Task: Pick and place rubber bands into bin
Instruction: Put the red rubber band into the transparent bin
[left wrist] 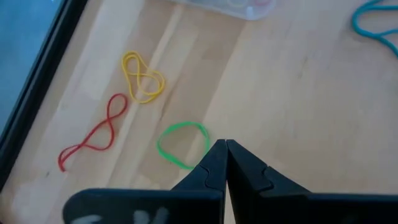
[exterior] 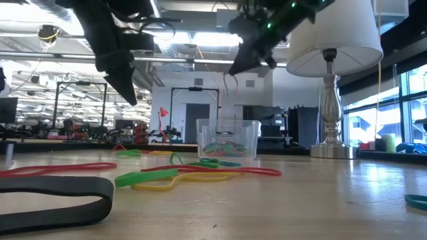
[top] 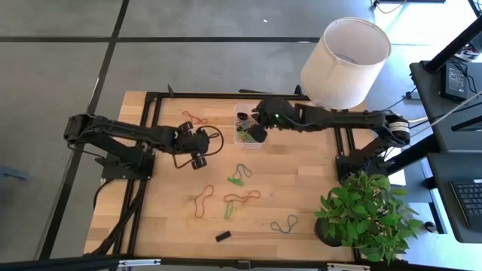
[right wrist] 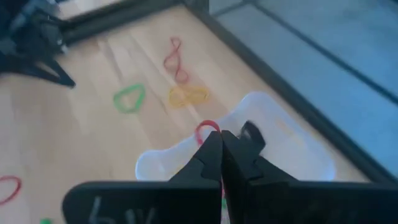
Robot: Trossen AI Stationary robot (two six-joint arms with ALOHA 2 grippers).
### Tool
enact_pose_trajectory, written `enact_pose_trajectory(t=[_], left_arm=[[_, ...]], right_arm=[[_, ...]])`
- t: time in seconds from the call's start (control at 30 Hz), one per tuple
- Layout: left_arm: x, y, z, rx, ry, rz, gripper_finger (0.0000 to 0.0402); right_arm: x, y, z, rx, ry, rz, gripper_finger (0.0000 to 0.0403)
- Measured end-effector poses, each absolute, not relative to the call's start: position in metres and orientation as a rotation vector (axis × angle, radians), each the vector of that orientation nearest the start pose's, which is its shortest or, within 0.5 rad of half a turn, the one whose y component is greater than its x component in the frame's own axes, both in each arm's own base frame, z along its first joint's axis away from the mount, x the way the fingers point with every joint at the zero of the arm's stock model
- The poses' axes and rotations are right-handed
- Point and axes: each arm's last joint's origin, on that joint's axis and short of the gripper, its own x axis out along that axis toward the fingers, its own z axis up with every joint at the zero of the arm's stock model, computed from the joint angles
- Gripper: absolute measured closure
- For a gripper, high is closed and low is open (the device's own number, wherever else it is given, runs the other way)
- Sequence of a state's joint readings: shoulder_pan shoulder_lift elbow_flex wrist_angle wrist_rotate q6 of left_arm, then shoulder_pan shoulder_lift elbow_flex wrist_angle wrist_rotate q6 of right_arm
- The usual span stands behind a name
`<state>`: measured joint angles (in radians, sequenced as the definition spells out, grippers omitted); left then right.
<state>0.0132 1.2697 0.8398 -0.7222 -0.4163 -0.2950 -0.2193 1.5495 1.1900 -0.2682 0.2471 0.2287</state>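
Red rubber band (right wrist: 207,129) pinched in closed right pincer (right wrist: 221,144) above bin (right wrist: 292,152)

This is a robotics lab or workshop in a big open industrial hall. The low view looks past the wooden counter (exterior: 320,193) into a long room with exposed ceiling ducts and strip lights (exterior: 193,40), dark metal frames (exterior: 193,110) and more equipment stands far back on the left. From above, the counter (top: 173,218) sits in a black metal frame on a grey concrete floor (top: 60,68) marked with dark lines. Two dark robot arms are bolted to it. On the right stands a desk with a keyboard (top: 468,197), beside a potted plant (top: 369,214) and a white lamp (top: 345,62).
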Motion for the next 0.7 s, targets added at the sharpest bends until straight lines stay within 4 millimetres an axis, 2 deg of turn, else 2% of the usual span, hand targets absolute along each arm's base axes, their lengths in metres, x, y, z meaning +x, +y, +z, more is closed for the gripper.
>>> enact_pose_trajectory(t=[0.43, 0.57, 0.7], left_arm=[[0.227, 0.022, 0.222, -0.082, 1.058, 0.584, 0.04], [0.227, 0.022, 0.222, -0.085, 1.056, 0.587, 0.0398], [0.227, 0.022, 0.222, -0.097, 1.052, 0.594, 0.04]], right_arm=[[0.356, -0.099, 0.21, 0.216, 0.83, -0.474, 0.0403], [0.36, -0.1, 0.195, 0.211, 0.877, -0.467, 0.0403], [0.36, -0.1, 0.191, 0.256, 0.891, -0.451, 0.0392]])
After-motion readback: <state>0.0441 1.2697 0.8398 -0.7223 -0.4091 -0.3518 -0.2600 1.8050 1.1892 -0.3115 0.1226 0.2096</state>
